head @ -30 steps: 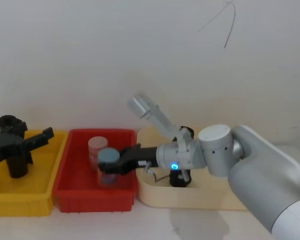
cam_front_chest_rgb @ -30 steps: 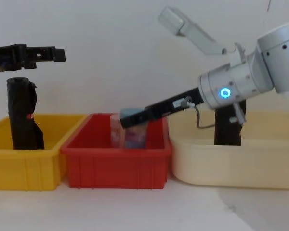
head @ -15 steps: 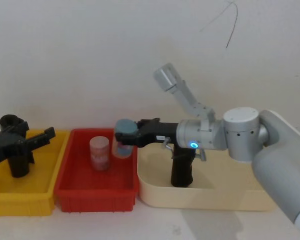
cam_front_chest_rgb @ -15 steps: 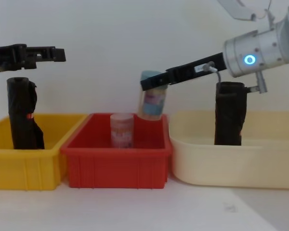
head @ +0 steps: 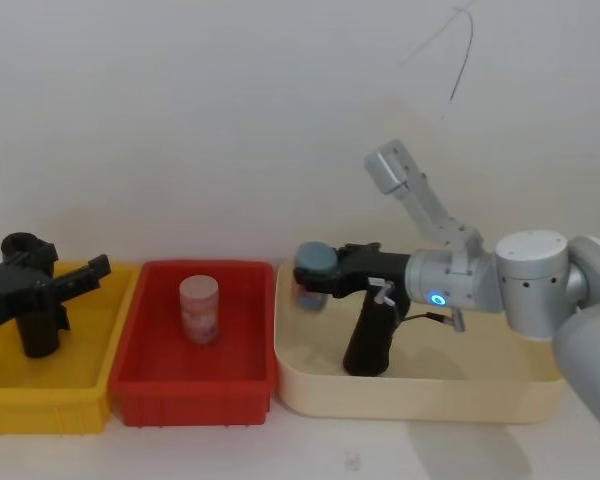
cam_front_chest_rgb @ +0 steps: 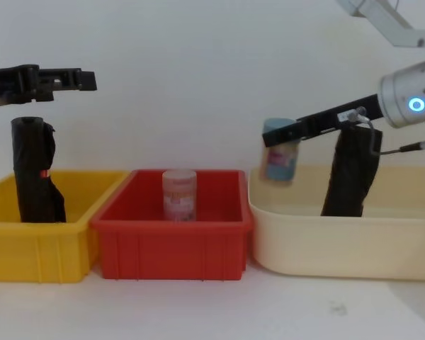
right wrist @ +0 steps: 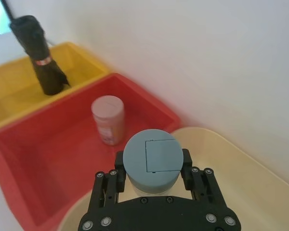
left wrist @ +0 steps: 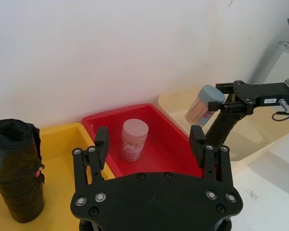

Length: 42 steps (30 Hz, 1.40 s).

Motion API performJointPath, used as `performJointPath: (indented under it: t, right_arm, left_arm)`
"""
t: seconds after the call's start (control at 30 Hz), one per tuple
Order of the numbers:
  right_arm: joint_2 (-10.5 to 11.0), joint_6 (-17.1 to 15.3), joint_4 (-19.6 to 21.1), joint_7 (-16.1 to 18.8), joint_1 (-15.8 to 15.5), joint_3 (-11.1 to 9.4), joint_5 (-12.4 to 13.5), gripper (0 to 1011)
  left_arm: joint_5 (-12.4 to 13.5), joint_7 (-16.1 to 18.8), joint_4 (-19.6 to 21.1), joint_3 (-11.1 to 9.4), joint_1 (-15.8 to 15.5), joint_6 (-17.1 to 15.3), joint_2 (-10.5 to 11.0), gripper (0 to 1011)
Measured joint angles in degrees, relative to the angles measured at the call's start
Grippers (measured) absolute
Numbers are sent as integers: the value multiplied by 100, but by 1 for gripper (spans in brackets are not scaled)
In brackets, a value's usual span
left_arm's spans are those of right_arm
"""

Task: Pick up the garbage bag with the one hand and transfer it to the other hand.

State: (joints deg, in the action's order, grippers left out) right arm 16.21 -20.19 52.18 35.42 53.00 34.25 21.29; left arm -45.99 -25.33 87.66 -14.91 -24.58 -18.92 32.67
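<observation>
Right gripper point(head: 305, 277) clamped on blue-lidded jar point(cam_front_chest_rgb: 279, 157), held above cream tub point(cam_front_chest_rgb: 340, 244) left rim.
Garbage bag point(cam_front_chest_rgb: 351, 173) upright in cream tub, seemingly leaning slightly. Left gripper point(left wrist: 149, 138) spread open above yellow bin point(head: 40, 400), empty.

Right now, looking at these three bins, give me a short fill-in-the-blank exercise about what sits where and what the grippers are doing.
1. The right gripper is shut on a clear jar with a ____ lid.
2. That jar hangs above the ____ tub.
3. The pink-lidded jar stands in the ____ bin.
4. The open left gripper hovers over the black plastic roll with the red mark in the ____ bin.

Missing words: blue; cream; red; yellow
</observation>
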Motion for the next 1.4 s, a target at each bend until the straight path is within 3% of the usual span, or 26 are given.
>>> performJointPath:
  t: [0.43, 0.77, 0.9, 1.2, 1.4]
  right_arm:
    - [198, 78, 226, -259, -155, -121, -112, 646]
    - [257, 109, 344, -339, -201, -173, -152, 943]
    - [271, 117, 368, -361, -210, -183, -160, 1002]
    - [284, 119, 433, -377, -235, -213, -168, 1000]
    - [302, 28, 729, -439, -386, -295, -102, 1000]
  left_arm:
    - [0, 0, 0, 0, 0, 0, 0, 1001]
    - [0, 0, 0, 0, 0, 0, 0, 1001]
    - [0, 0, 0, 0, 0, 0, 0, 1001]
    - [0, 0, 0, 0, 0, 0, 0, 1001]
    - [0, 0, 0, 0, 0, 0, 0, 1001]
